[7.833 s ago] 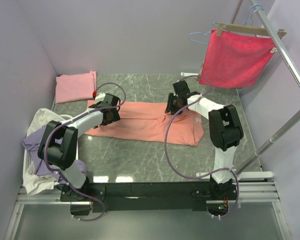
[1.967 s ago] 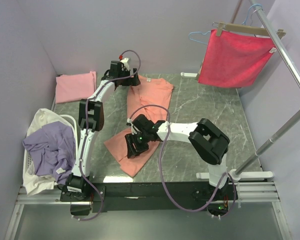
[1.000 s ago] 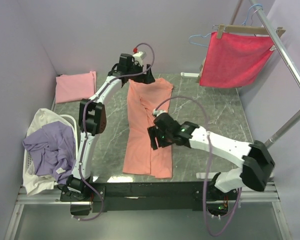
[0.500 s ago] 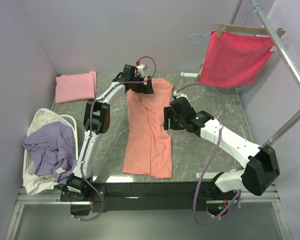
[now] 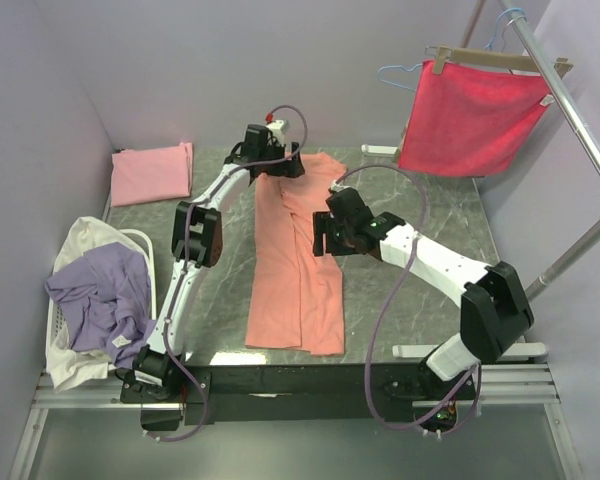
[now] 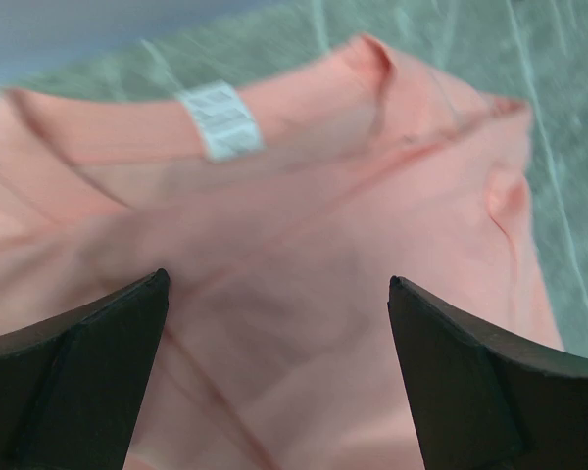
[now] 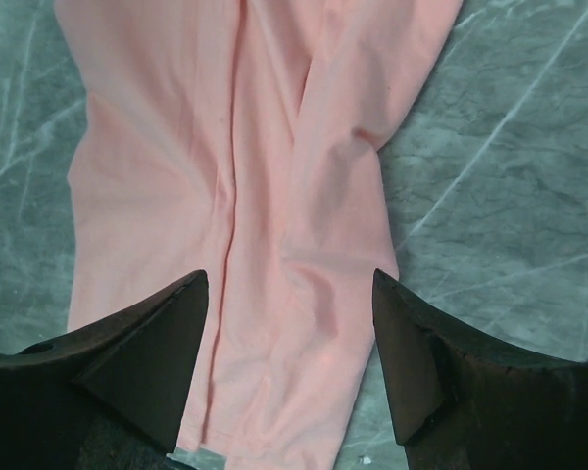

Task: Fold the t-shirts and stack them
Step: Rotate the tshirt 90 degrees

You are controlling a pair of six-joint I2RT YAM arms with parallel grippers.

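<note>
from above, the salmon-orange t-shirt [image 5: 295,290] lies as a long strip down the middle of the table [image 5: 430,200], from its far edge toward the near edge. the left gripper [image 5: 285,165] hangs over the collar end, the right gripper [image 5: 322,238] over the shirt's right side. a light pink t-shirt [image 5: 152,172] lies folded in the far left corner. left wrist: fingers [image 6: 78,382] spread wide, nothing between them, the collar label [image 6: 220,119] below. right wrist: fingers apart and empty above the shirt's body.
</note>
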